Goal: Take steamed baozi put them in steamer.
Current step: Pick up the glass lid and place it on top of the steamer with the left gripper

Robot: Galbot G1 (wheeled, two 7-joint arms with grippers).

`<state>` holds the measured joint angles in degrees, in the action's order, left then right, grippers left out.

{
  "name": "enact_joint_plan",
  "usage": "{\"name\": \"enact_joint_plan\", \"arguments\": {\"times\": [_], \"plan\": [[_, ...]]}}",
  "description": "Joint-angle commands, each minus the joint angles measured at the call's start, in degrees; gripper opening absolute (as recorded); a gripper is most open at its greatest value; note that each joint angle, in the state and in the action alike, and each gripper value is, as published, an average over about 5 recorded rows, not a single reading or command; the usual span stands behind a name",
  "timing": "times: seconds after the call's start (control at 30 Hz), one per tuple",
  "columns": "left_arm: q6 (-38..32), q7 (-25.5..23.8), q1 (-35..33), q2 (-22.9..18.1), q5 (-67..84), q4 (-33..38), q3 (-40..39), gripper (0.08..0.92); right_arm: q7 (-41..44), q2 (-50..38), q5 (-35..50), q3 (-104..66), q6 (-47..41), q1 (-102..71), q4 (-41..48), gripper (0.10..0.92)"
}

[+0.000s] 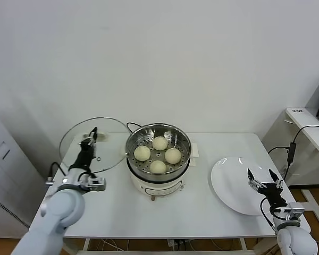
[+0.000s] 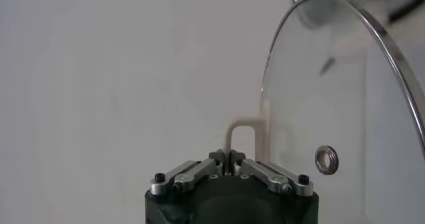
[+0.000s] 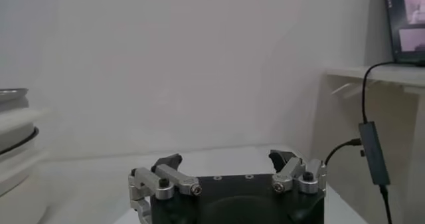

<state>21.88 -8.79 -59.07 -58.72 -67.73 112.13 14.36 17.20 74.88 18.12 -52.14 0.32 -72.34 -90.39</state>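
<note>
From the head view I see all four steamed baozi (image 1: 158,154) sitting inside the steamer (image 1: 158,183), spread on its perforated tray in a loose diamond, near one another but apparently apart. The plate (image 1: 229,180) to the steamer's right is bare, so I judge the loading is done and covering the pot is what remains. The relation that matters now is lid to pot: my left gripper (image 1: 89,141) is pinched tight on the cream handle (image 2: 243,133) of the glass lid (image 1: 90,143), which it holds up off the table (image 1: 212,218), roughly level, just to the left of the steamer. The lid's rim nearest the pot stands close beside the steamer's wall; I cannot tell whether they touch. In the left wrist view the handle's thin loop rises straight out from between the closed fingertips, with the glass disc curving away on one side. So the steamer's open mouth lies to the right of that claw and lower, and the left arm is plainly the nearer one. I would judge that the lid has to travel right until its centre sits over the buns. My right gripper (image 1: 266,184) hovers over the far right part of the plate, jaws spread wide and holding nothing, well apart from the steamer.
</note>
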Motion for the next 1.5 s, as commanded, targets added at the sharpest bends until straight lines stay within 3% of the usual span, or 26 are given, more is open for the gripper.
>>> {"name": "enact_joint_plan", "arguments": {"times": [0.03,0.73,1.5], "plan": [[13.4,-6.9,10.2,-5.9,-8.9,0.9,-15.9,0.106,0.3,0.0,0.0,-0.6,0.3,-0.3,0.2,0.823],[13.2,-5.8,13.4,-16.7,-13.3,-10.1,-21.7,0.106,1.0,0.2,-0.6,-1.3,0.9,-0.4,1.0,0.823],[11.2,-2.6,16.8,-20.1,-12.4,-16.2,-25.6,0.106,1.2,0.5,-0.9,-1.7,1.0,-0.6,1.1,0.823]]}}
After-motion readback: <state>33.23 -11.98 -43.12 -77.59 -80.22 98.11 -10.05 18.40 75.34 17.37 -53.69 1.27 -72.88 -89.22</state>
